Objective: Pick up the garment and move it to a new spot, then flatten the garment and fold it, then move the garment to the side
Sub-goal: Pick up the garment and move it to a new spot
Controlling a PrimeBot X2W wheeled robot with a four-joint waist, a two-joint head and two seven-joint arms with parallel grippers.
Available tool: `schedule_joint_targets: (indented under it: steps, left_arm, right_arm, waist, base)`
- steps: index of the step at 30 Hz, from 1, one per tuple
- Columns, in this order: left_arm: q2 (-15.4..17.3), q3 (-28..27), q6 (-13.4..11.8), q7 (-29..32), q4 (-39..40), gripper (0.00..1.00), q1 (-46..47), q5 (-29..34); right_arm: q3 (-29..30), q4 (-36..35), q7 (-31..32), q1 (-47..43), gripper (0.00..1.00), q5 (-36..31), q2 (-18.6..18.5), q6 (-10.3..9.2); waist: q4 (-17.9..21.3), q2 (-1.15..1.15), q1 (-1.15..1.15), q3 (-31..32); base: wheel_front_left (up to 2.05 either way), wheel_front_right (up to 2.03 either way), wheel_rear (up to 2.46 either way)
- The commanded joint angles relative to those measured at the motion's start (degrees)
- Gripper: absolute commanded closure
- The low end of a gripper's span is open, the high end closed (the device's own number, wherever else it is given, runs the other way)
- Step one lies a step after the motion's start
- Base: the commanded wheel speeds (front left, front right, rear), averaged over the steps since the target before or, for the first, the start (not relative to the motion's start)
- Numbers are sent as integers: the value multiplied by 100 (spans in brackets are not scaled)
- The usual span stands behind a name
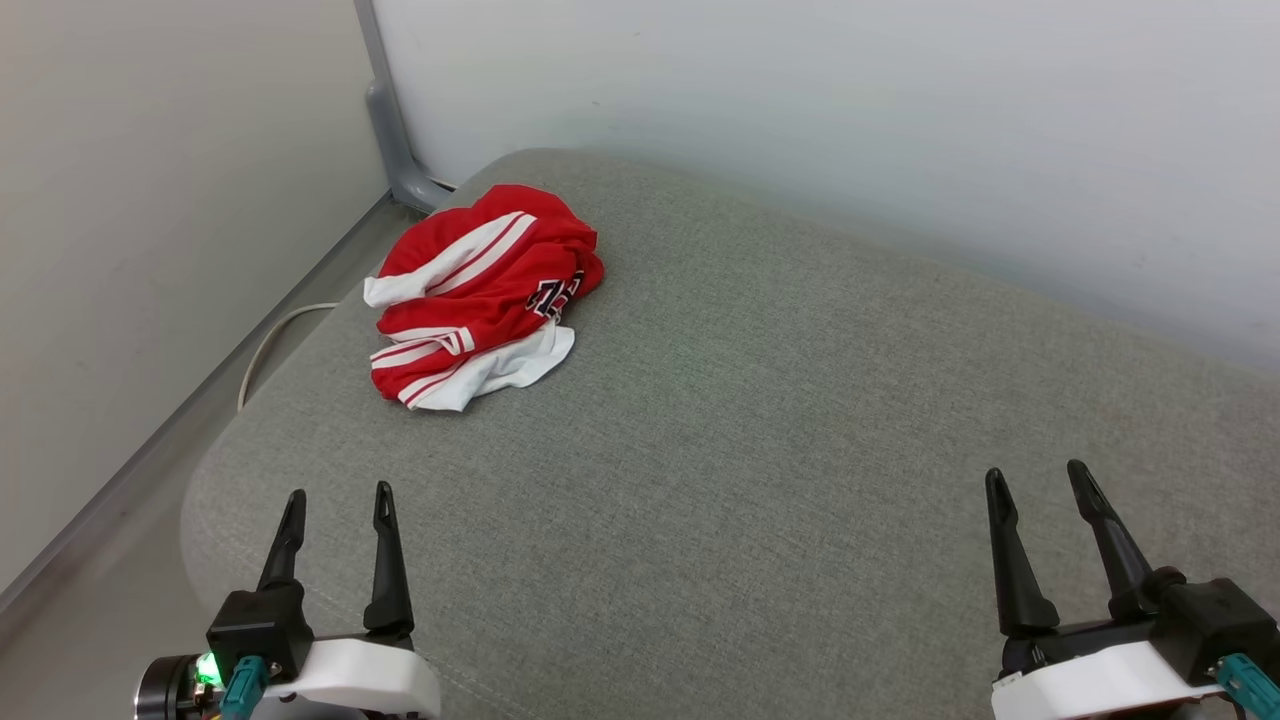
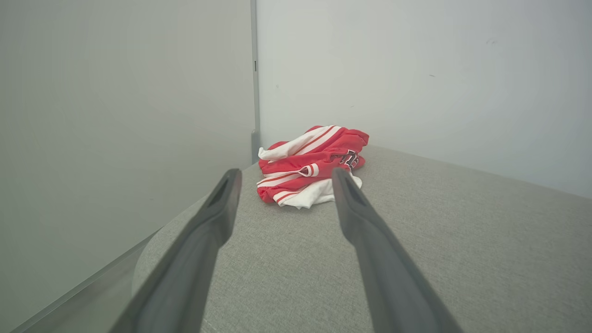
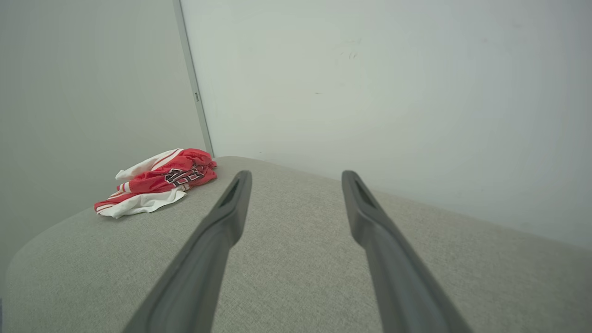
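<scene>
Nearest: my left gripper [image 1: 340,492] and my right gripper [image 1: 1037,472], jaws of both spread wide, holding nothing. Beneath them: grey fabric cushion [image 1: 760,430]. Farther, at its far left corner: the garment [image 1: 480,290], a crumpled red-and-white heap, well apart from both. Behind: pale wall [image 1: 800,100].

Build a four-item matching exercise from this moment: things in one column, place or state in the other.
Things
1. garment
2. left claw
3. right claw
4. white cable

Place or state
A. open and empty, lower right of the head view
B. curving beside the grey cushion, off its left edge
C. crumpled in a heap near the cushion's far left corner
D. open and empty, lower left of the head view

Pairs: 1-C, 2-D, 3-A, 4-B
</scene>
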State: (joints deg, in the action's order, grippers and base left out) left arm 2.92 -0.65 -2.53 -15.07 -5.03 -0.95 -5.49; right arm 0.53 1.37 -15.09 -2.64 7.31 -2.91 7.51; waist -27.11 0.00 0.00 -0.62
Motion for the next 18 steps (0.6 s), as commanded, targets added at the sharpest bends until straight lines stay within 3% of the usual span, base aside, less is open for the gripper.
schedule_joint_targets:
  steps: [1, 7, 18]
  left_arm:
    - [-5, -17, -2, -16, 6, 0, -55, -15]
    - [-6, -88, 75, -16, -10, 0, 87, -12]
    - [315, -747, 606, -15, -51, 0, 1506, -27]
  right_arm:
    - [-5, -1, -12, -39, 0, -25, 5, -4]
    - [-56, -11, -12, 22, 0, -47, 5, -4]
    - [-55, -220, -12, 406, 0, -427, 5, -4]
  waist:
    - [-7, 0, 0, -1]
    - [52, 0, 0, -63]
    - [520, 0, 0, -811]
  base:
    - [0, 0, 0]
    - [0, 0, 0]
    - [0, 0, 0]
